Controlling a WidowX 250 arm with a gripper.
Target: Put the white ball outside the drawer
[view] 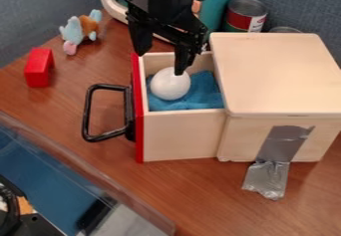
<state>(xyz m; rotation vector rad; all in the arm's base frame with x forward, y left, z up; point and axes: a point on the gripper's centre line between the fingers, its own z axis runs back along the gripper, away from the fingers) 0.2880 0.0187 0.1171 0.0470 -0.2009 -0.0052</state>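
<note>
I'm seeing a red-and-white label [255, 24] on a can [247, 6]. The black gripper [160, 64] is pointing down over the open drawer [181, 136], jaws spread wide, gripping nothing; the white ball [170, 85] is lying inside on blue cloth [206, 93].

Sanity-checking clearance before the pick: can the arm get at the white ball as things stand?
Looks like yes. The drawer is pulled out, the box top doesn't cover the ball, and the end effector hangs open over it. Drawer walls might be tight.
</note>
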